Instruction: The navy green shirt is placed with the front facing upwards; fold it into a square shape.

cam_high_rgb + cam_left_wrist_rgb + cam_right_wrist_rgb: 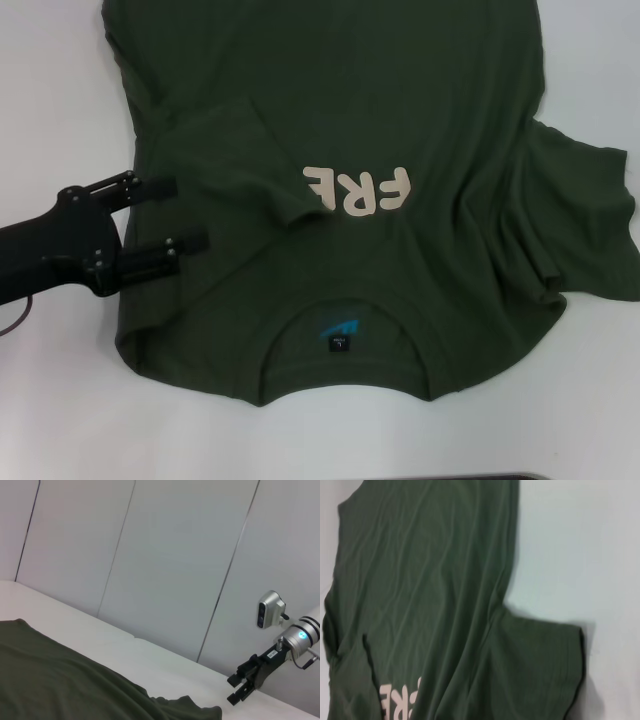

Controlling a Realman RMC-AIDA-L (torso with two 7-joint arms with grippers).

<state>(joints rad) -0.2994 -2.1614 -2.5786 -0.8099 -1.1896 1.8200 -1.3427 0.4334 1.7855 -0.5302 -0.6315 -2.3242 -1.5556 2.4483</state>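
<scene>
The table [50, 90] is white and carries the shirt [400, 100], which fills most of the head view from the centre out to 12 o'clock, lying front up with its collar toward 6 o'clock. The shirt's left side is folded in over the chest, so that sleeve [265, 165] lies on the body at about 9 o'clock of the lettering and covers part of it; only "FRE" [358, 191] shows, upside down from the head. The other sleeve [590, 225] spreads out flat at 3 o'clock. A black neck label with a blue mark [338, 335] sits inside the collar. The left gripper [180, 214] reaches in from 9 o'clock, its two fingers wide apart over the folded edge, holding nothing. The right gripper [239, 689] shows only in the left wrist view, raised beyond the cloth, its fingers wide apart and empty.
</scene>
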